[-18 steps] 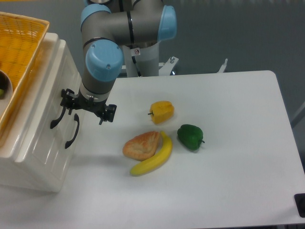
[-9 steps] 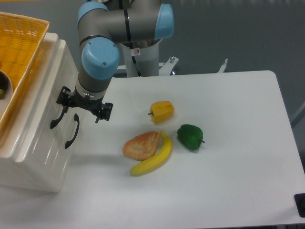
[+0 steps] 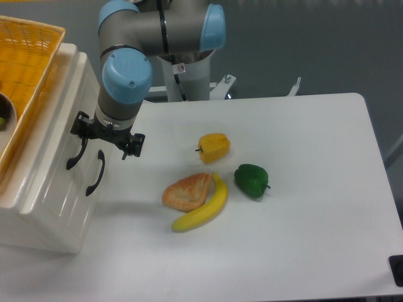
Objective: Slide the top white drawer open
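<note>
The top white drawer sits shut in the cabinet at the desk's left edge. The gripper hangs with fingers apart beside its black handle, seemingly lining up to hook it.

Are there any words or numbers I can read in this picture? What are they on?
No text here can be read.
Small sticker on the robot arm's white base column: it has a red mark, too small and blurred to read.
Top white drawer, yellow basket, gripper, table and the food: no writing shows.
</note>
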